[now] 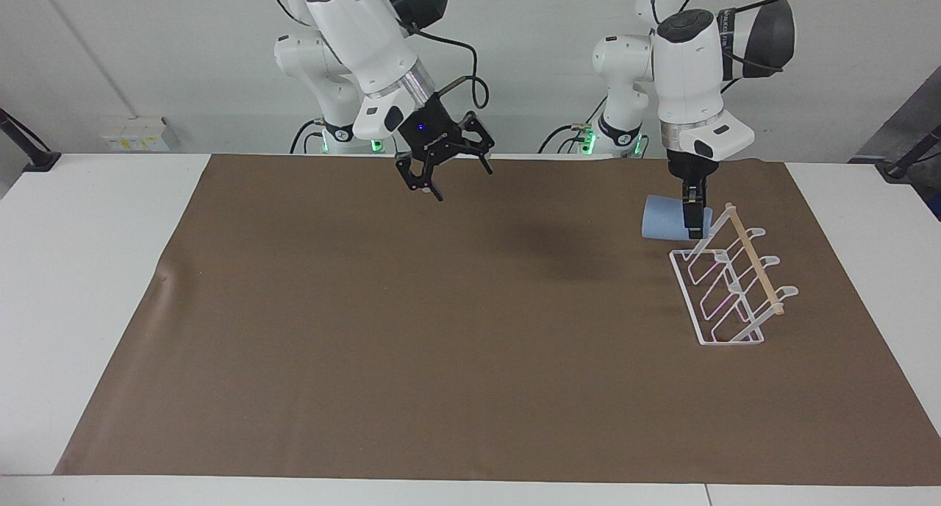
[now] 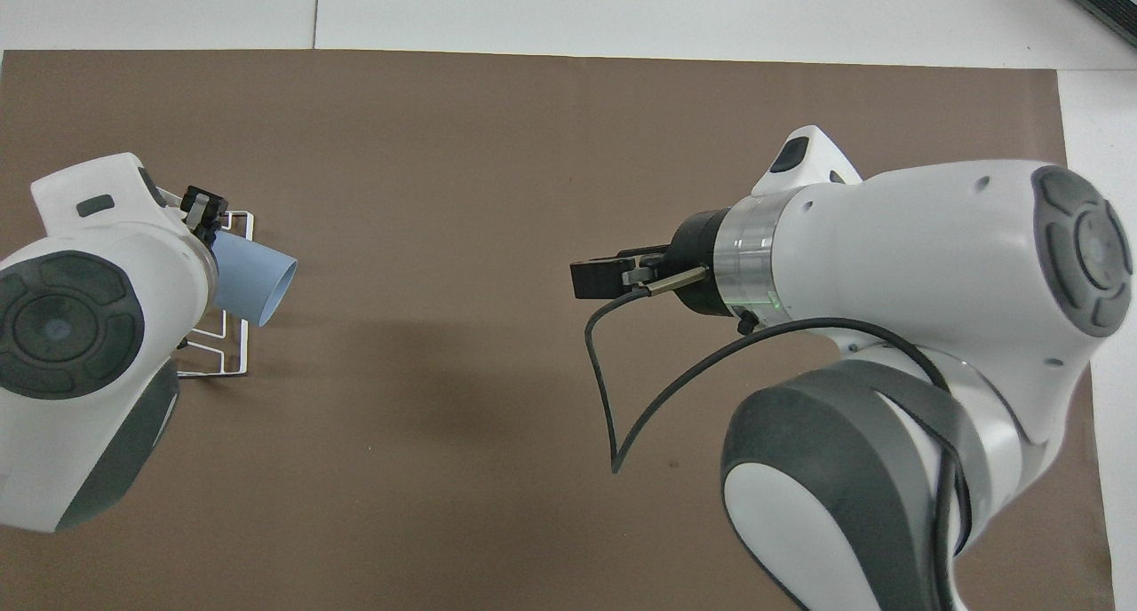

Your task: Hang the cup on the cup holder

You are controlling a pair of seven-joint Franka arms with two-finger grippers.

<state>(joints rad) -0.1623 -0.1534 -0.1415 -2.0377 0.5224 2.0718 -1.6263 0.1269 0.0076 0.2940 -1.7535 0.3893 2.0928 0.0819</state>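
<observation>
The light-blue cup [image 1: 664, 220] hangs in the air on its side, its mouth turned toward the right arm's end of the table. My left gripper [image 1: 693, 229] slants down and is shut on the cup's base end. The cup is over the mat, high above the long side of the white wire cup holder's base. In the overhead view the cup [image 2: 256, 278] juts out from under the left wrist, over the holder's base [image 2: 236, 349]. My right gripper [image 1: 448, 179] hangs open and empty high over the middle of the mat.
A brown mat [image 1: 441, 344] covers most of the white table [image 1: 88, 271]. A black cable [image 2: 613, 389] loops down from the right wrist. The left arm's bulk hides most of the holder in the overhead view.
</observation>
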